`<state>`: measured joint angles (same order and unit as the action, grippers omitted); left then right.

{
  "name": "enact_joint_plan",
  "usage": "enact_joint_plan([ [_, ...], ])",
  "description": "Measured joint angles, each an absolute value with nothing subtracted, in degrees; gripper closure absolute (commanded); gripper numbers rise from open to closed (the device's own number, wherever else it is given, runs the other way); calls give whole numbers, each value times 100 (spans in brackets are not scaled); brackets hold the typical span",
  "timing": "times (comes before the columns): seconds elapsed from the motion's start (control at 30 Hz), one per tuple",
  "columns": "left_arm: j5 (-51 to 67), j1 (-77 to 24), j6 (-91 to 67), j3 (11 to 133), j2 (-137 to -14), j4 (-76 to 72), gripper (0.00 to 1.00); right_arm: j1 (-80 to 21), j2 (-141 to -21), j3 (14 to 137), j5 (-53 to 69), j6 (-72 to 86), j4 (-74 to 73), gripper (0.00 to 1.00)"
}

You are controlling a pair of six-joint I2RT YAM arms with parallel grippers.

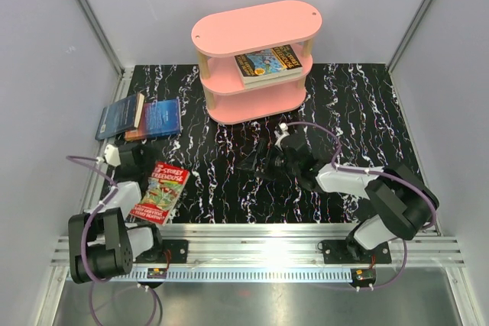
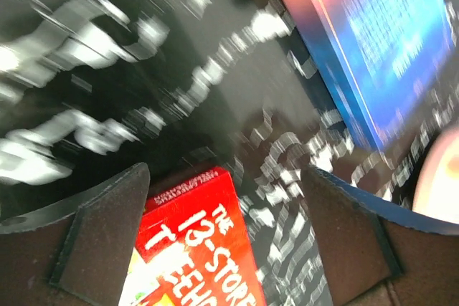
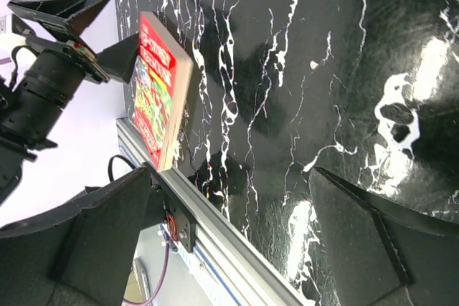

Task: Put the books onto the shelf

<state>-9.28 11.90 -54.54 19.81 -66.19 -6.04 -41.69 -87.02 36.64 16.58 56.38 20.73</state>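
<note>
The pink shelf (image 1: pixel 256 27) stands at the back of the black marbled table, with a yellow-teal book (image 1: pixel 269 63) lying on its middle tier. Two dark blue books (image 1: pixel 157 118) lie side by side at the far left; one shows blurred in the left wrist view (image 2: pixel 387 55). The red Treehouse book (image 1: pixel 160 191) lies flat near the left front edge. My left gripper (image 1: pixel 151 159) hovers open at that book's far end, the red corner (image 2: pixel 208 234) between its fingers but untouched. My right gripper (image 1: pixel 256 161) is open over the table's middle (image 3: pixel 231 173), holding nothing.
An aluminium rail (image 1: pixel 260 246) runs along the near table edge, also visible in the right wrist view (image 3: pixel 237 249). Grey walls close in the left, right and back sides. The right wrist view also shows the left gripper (image 3: pixel 118 19) beside the red book (image 3: pixel 161 98).
</note>
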Motion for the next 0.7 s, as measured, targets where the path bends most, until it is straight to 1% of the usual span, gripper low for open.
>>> enact_joint_plan([
  [0.03,-932,967,-5524,1949,-6608,-644,11,-4169,-8683,3640,1653,5649,2078,0],
  [0.07,-998,703,-5577,1925,-6606,-676,13,-4169,-8656,3618,1636,5660,2071,0],
  [0.1,-1011,412,-5647,1922,-6602,-685,12,-4169,-8619,3594,1614,5660,2073,0],
  [0.23,-1177,-799,-5990,1905,-6482,-521,13,-4169,-8364,3465,1549,5664,2073,0],
  [0.3,-1219,-1216,-6167,1903,-6464,-469,13,-4169,-8232,3382,1527,5671,2073,0],
  [0.47,-1531,-2475,-6464,2342,-6967,-301,13,-4213,-8167,3251,1509,5695,2137,0],
  [0.6,-1719,-2897,-6410,2624,-7100,-51,12,-4543,-8606,3323,1535,5717,2416,0],
  [0.7,-2084,-2902,-6180,2707,-6779,346,8,-4831,-9491,3566,1673,5859,2919,0],
])
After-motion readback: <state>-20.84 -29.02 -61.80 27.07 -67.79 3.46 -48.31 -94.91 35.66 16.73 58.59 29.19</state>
